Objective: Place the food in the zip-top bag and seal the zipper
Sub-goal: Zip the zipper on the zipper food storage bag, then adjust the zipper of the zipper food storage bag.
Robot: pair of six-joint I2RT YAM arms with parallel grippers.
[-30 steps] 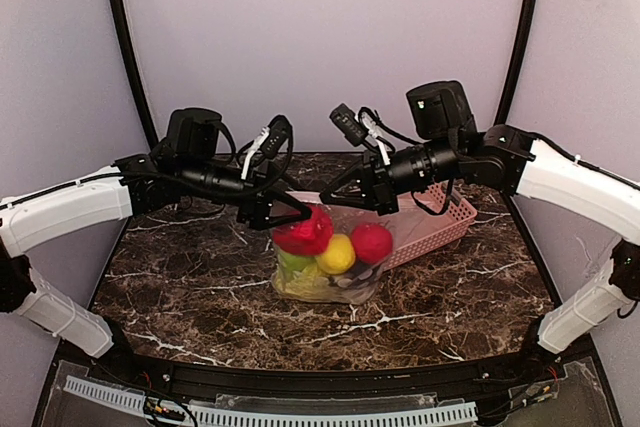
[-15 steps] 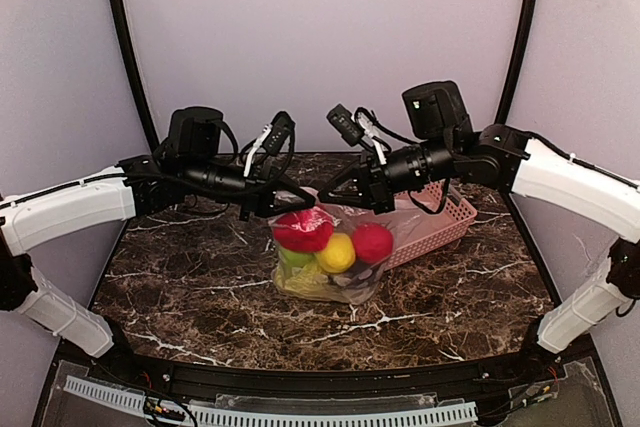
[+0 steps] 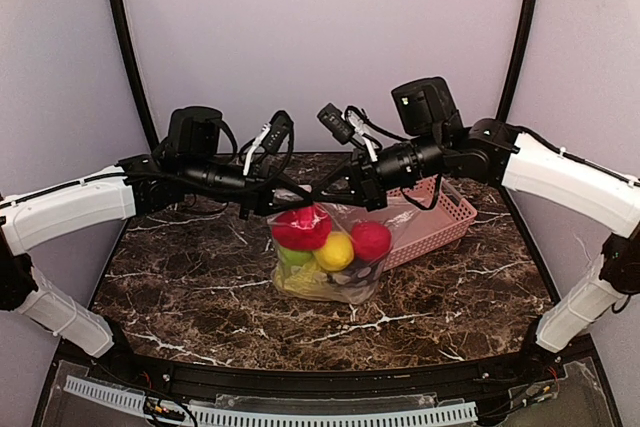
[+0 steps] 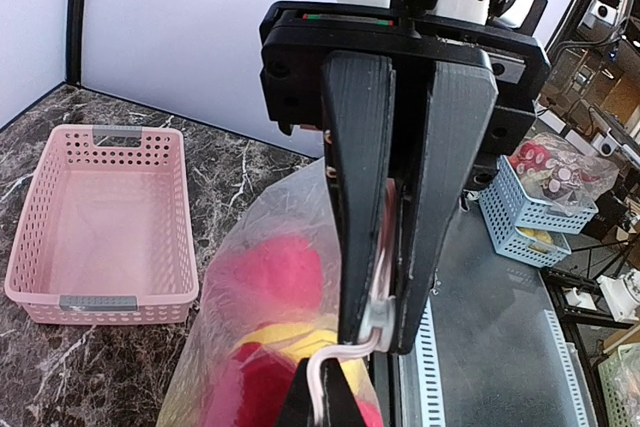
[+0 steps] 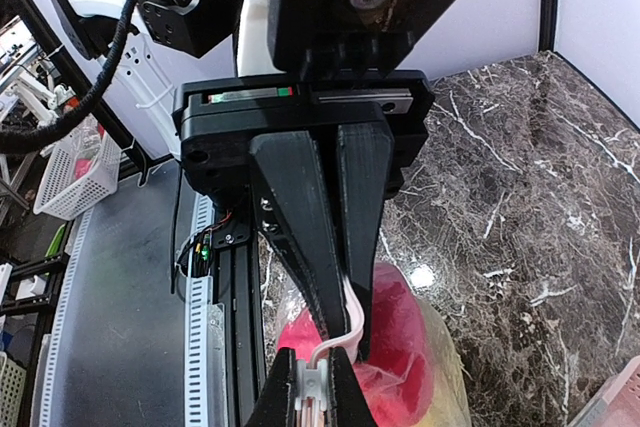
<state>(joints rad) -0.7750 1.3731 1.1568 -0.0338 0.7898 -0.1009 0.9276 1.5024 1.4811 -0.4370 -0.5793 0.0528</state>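
Top view, change: the left gripper (image 3: pixel 297 207), whose jaws stood apart a second ago, is now closed on the top edge of the zip-top bag (image 3: pixel 345 272). The right gripper (image 3: pixel 338 190) has been drawn slightly toward 9 o'clock.
Top view, bag: it stands at the centre of the table (image 3: pixel 180 267) with the food (image 3: pixel 302 229) inside it. A pink basket (image 3: pixel 445 217) lies at its 2 o'clock.
Left wrist view, grip: the left gripper (image 4: pixel 392 317) is pressed narrow on the zipper (image 4: pixel 345 352), and the zip-top bag (image 4: pixel 260 277) hangs at 7 o'clock.
Right wrist view, grip: the right gripper (image 5: pixel 335 322) is clamped narrow on the zipper (image 5: pixel 338 339), and red food (image 5: pixel 405 332) is seen at 5 o'clock.
Meaning: loading is judged done and sealing is judged the step in hand. Whether the strip is pressed shut cannot be told.
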